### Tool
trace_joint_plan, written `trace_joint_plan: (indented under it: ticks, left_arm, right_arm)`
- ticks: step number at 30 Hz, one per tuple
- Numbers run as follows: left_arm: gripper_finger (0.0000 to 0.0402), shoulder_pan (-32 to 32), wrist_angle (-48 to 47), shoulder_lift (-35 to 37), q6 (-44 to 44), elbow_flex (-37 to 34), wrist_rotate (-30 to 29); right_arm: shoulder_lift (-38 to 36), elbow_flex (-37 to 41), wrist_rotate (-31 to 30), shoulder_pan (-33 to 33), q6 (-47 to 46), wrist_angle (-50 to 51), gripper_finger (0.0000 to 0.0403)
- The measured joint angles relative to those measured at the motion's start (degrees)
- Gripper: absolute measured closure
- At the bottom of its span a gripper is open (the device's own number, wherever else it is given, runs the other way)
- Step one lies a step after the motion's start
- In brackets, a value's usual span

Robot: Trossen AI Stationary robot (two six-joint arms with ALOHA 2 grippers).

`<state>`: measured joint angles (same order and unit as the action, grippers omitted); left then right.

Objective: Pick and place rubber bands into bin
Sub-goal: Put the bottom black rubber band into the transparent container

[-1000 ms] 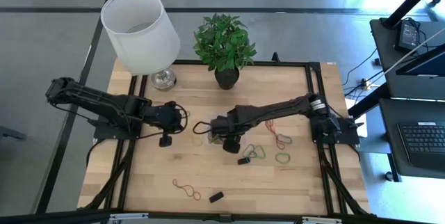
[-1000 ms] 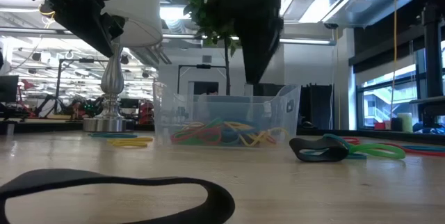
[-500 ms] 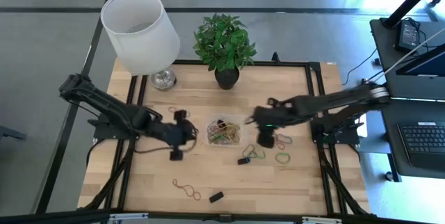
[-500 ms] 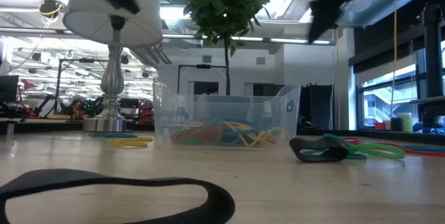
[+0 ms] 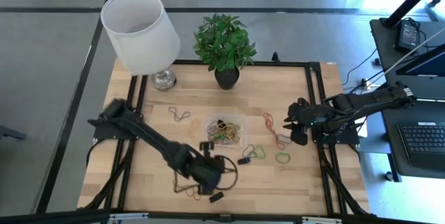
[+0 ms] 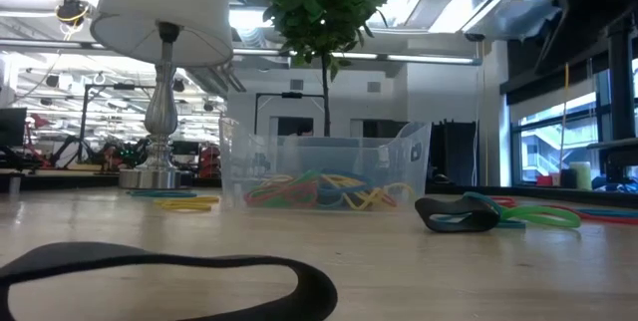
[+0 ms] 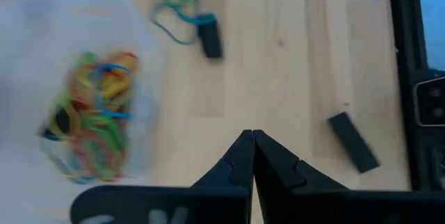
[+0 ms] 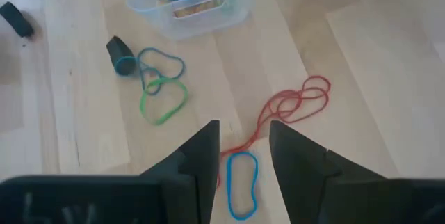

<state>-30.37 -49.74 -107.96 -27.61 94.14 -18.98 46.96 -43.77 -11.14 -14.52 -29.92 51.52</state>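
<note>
Wooden slats make up the table (image 5: 160, 175), with a white lamp (image 5: 140, 29) and a potted plant (image 5: 224, 43) along its far edge. Near the middle sits the bin (image 5: 224, 131), a clear tub already holding a tangle of coloured rubber bands (image 6: 319, 189). More bands lie loose on the wood: a red one (image 8: 295, 104) and green ones (image 5: 281, 158) to the right of the bin, a tan one (image 5: 179, 113) to its left. The left gripper (image 5: 211, 174) is well above the near part of the table, in front of the bin, its fingers pressed together with nothing seen between them. The right gripper (image 8: 242, 144) hangs over the red band near the table's right side, fingers parted and empty. A small black block (image 5: 216, 197) lies by the front edge.
</note>
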Motion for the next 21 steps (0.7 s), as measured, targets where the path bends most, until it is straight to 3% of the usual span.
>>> trace_joint_plan:
  ticks: [7,12,21]
  left_arm:
    - [0.0374,-1.50,-1.10,-9.81,-10.10,8.66,5.31]
    - [0.0320,-3.20,-0.87,-13.62,-16.90,9.02,10.54]
    - [0.0222,-6.39,6.43,-19.93,-21.32,9.00,11.45]
  right_arm:
    - [-4.17,2.30,0.04,0.00,0.05,-0.33,0.0273]
    - [-4.34,2.95,0.07,0.00,0.19,-1.13,0.0273]
    - [-4.37,2.97,0.09,0.00,1.65,-1.23,0.0273]
